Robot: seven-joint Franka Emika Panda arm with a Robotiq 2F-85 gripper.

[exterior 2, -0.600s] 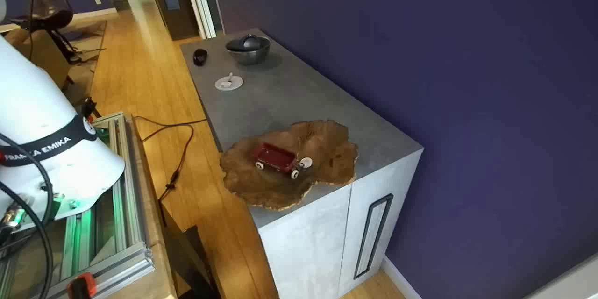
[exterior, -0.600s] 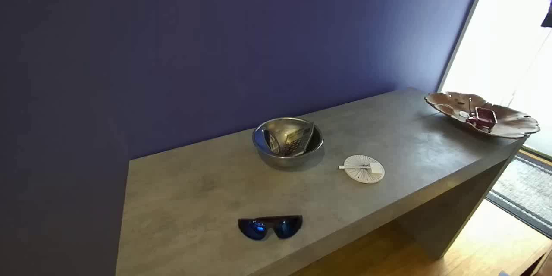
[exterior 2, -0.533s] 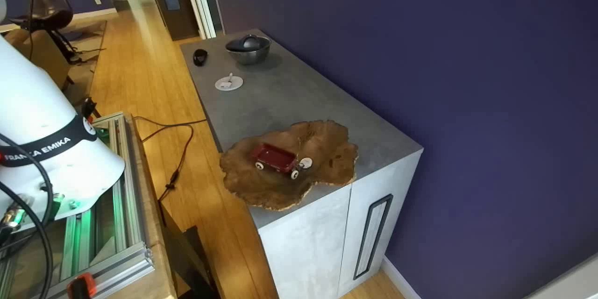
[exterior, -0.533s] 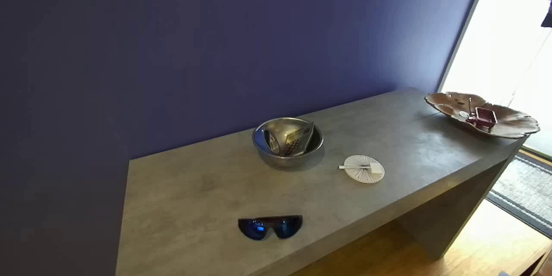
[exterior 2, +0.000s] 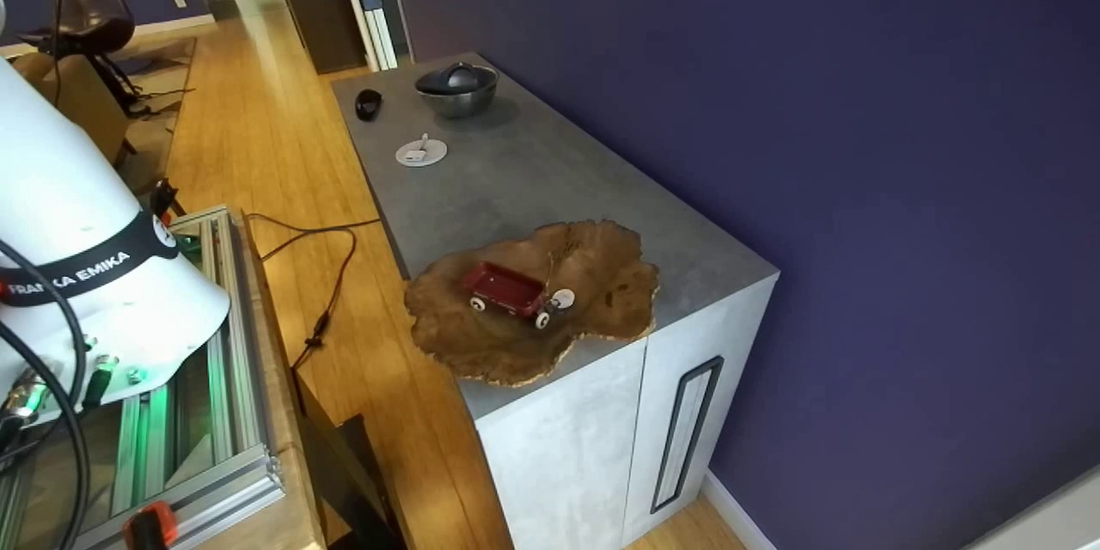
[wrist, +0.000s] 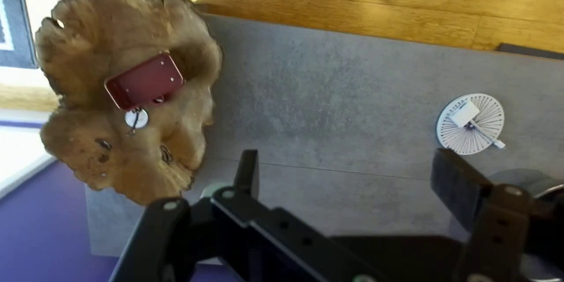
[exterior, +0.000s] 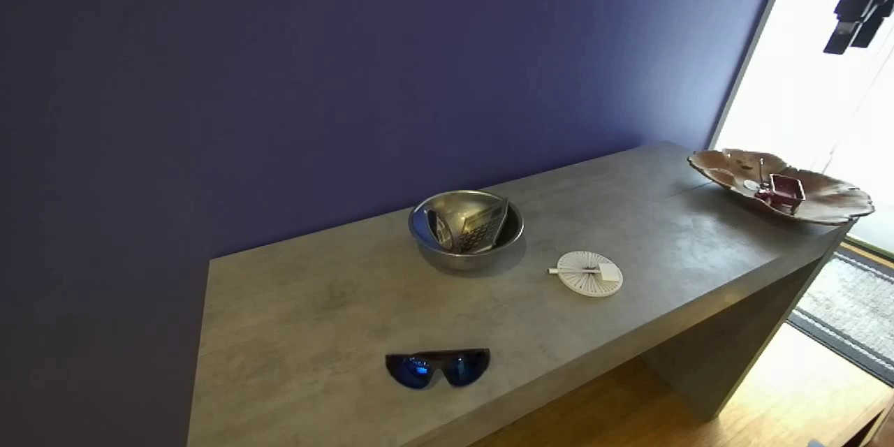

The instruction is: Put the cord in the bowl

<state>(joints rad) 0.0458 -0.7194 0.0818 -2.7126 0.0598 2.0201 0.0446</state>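
The pale cord (exterior: 609, 272), a thin strip with a small white block at one end, lies on a flat round white disc (exterior: 580, 286). It also shows in the wrist view (wrist: 465, 113). The shiny metal bowl (exterior: 464, 263) stands beside the disc, nearer the wall, with a calculator-like object (exterior: 482, 229) inside. In the wrist view only a bit of the bowl's rim (wrist: 550, 189) shows behind a finger. My gripper (wrist: 343, 163) is open and empty, its fingers wide apart above the tabletop. It hangs high at the top right in an exterior view (exterior: 850, 47).
Sunglasses (exterior: 438, 368) lie near the front edge of the grey table (exterior: 300, 342). A brown wavy-edged wooden dish (exterior 2: 601, 262) holding a small red wagon (exterior 2: 505, 289) stands at the table's end. A purple wall (exterior: 349, 119) runs along the back.
My gripper has moved further into view, toward the left at the top right of an exterior view, and toward the right at the top of an exterior view. The objects have not moved.
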